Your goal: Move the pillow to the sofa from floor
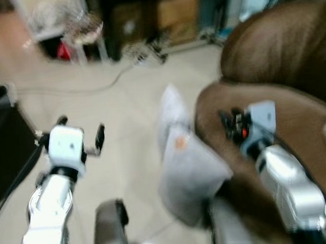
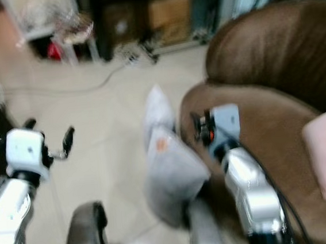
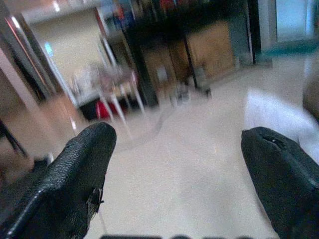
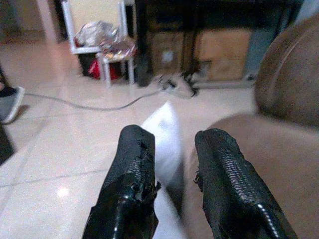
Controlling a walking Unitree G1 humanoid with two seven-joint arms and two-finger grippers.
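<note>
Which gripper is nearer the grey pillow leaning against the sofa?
Right. The right gripper hangs over the sofa seat, just beside the pillow. The left gripper is out over open floor, well apart from it.

Open tile floor (image 1: 123, 131) left of pillow (image 1: 184, 166); sofa seat (image 1: 301, 120) tight on its right, cable (image 1: 90, 86) beyond.

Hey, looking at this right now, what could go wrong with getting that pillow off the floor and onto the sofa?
1. The white pillow leans on edge against the brown sofa; a nudge might tip it flat before any grasp.
2. The right gripper hovers above it with only a narrow gap between its fingers, likely too tight for the pillow's bulk.
3. A cable trails across the floor behind and could snag a step. The head views are blurred, so aim may be off.
</note>
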